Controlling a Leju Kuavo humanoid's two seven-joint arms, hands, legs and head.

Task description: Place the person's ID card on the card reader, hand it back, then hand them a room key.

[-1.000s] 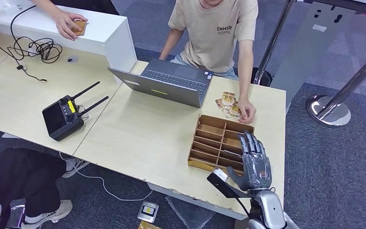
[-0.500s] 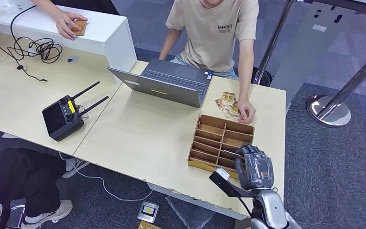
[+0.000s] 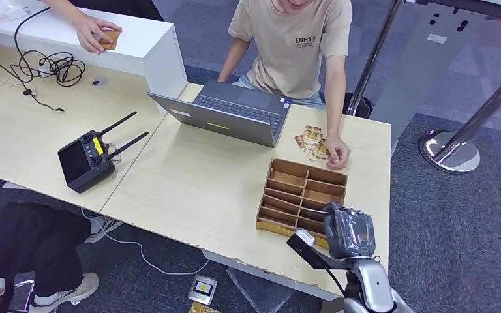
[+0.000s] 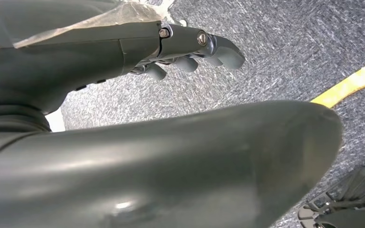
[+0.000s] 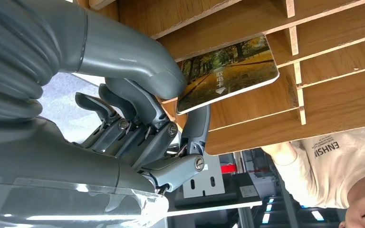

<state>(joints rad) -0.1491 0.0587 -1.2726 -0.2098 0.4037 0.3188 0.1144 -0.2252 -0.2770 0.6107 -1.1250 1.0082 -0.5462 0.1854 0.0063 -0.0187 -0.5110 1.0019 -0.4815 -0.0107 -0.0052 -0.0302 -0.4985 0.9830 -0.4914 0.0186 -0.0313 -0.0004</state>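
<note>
The right hand has curled, its fingers pinching a room key over the wooden tray on the table.

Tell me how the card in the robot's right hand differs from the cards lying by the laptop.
The card is single and pinched by the right robot hand over the wooden slotted tray; the loose cards form a small overlapping pile on the table, under a person's hand. The held one is lifted and tilted, while the pile lies flat. Both show yellow-brown printed faces.
</note>
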